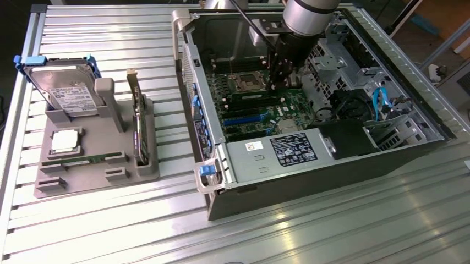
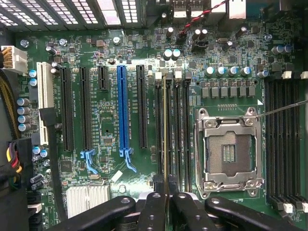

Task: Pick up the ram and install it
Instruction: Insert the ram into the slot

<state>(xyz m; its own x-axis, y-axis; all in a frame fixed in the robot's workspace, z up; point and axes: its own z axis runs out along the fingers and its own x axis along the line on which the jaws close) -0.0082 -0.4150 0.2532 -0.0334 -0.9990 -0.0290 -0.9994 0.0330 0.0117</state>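
In the exterior view a twin stick [image 1: 81, 160] lies on the grey fixture [image 1: 96, 179], at nine o'clock from the open case [image 1: 294, 192]. Inside the case the arm [image 1: 309, 14] hangs in from twelve o'clock, wrist vertical. The gripper [image 2: 166, 206] pinches the ram [image 2: 166, 134] edge-on between its fingers [image 2: 151, 209], over the memory slots [image 2: 177, 130] (beside the bare CPU socket [image 2: 230, 154]). Insertion seems in hand, though whether the edge has met a slot is hard to tell. Seating calls for square alignment and a straight press.
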